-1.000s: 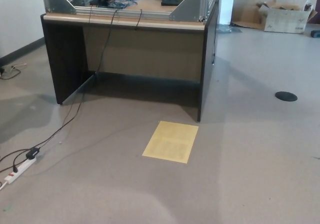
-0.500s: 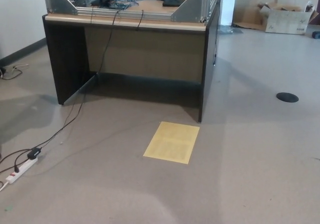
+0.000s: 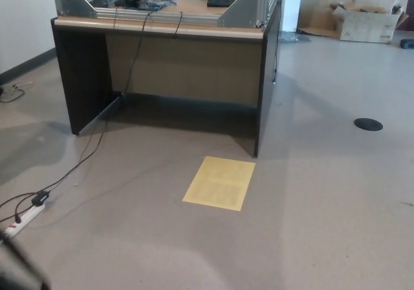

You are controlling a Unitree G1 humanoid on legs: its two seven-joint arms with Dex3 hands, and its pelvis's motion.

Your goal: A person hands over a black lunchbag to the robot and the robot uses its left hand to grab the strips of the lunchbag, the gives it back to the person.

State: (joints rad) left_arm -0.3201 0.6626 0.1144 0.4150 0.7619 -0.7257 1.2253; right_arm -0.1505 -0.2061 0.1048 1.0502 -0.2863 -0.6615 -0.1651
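You have no lunchbag in the head view, and no person either, so by my reading the handover has not begun. A dark blurred shape [image 3: 19, 264] sits at the bottom-left corner; it may be part of the left arm, but you cannot tell, and neither robot hand shows clearly enough to say whether it is released, clenched or grasping anything.

Ahead stands the desk [image 3: 162, 28], dark side panels framing an open knee space, with a metal frame [image 3: 242, 8] and tangled cables on its top. A black cable [image 3: 97, 141] drops from the desk and runs across the floor to a white power strip [image 3: 26, 215] at the left, likely laid there to feed the equipment above. A yellow sheet [image 3: 220, 182] lies flat on the floor just in front of the desk's right panel.

Your open room is the bare floor at centre and right; a round floor cover [image 3: 368, 124] and a cardboard box [image 3: 365, 23] are well apart. Mind the cable side.
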